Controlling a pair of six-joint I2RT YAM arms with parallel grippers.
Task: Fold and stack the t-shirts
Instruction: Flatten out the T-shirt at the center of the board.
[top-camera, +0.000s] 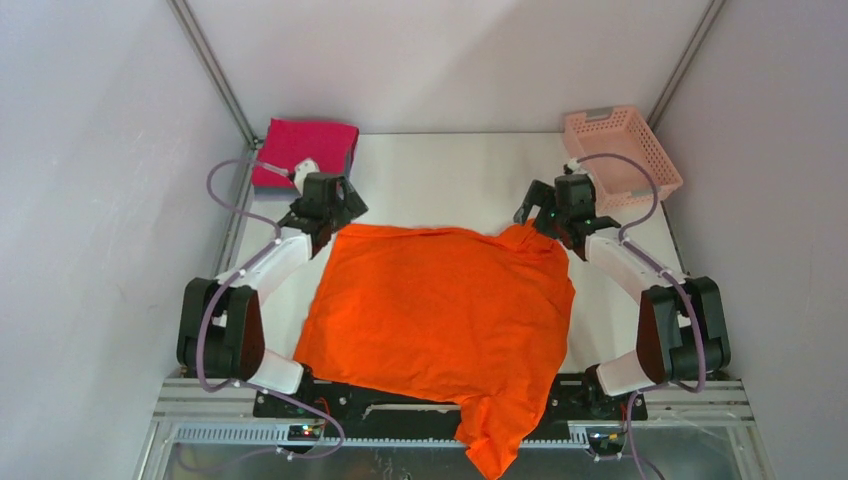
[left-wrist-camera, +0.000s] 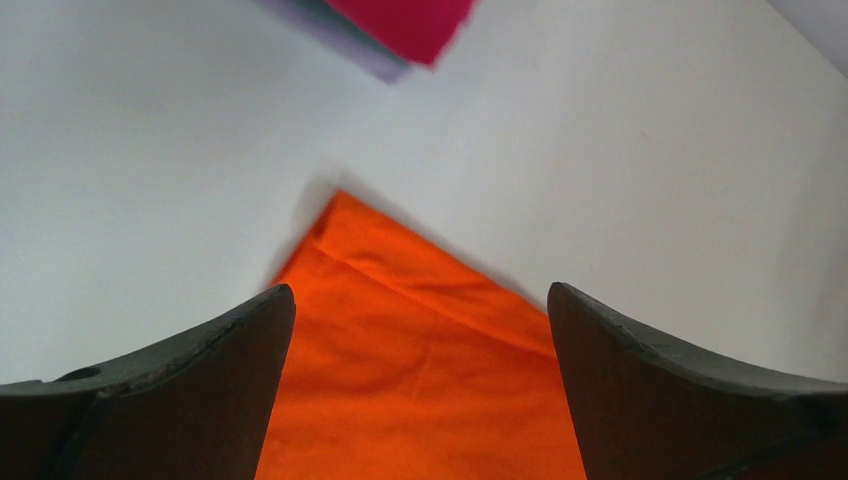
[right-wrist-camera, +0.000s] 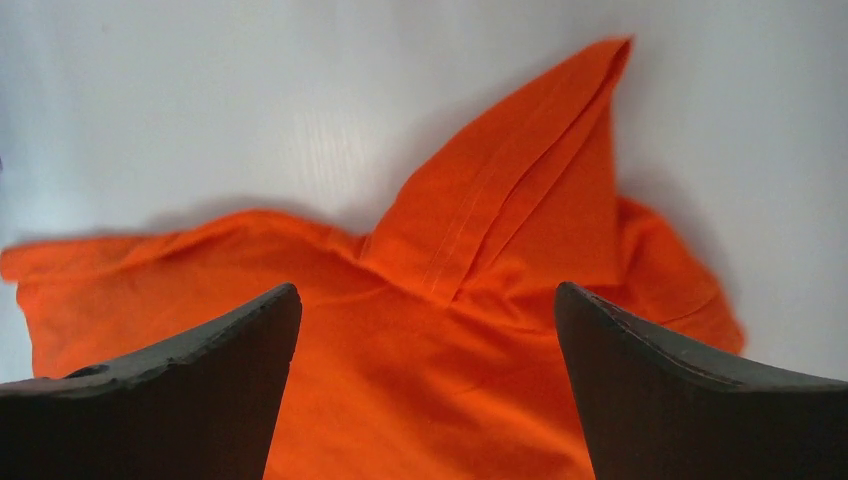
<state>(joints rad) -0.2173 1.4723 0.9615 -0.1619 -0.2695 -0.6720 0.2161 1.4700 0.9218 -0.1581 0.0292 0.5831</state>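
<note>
1. Orange t-shirt: lies spread across the middle of the bench, between the two arms. Its near part hangs over the front edge of the bench.
2. Far right corner of that shirt: rumpled, with a hemmed fold pushed up into a peak, seen in the right wrist view.
3. Left fingers: spread wide, gripping nothing, poised over the shirt's far left corner, which lies flat on the bench.
4. Right fingers: spread wide, gripping nothing, over the rumpled far right corner.
5. Magenta t-shirt: folded, at the back left corner of the bench, apart from the orange one; a grey layer shows beneath it.
6. Basket: pale pink lattice, back right corner.
</note>
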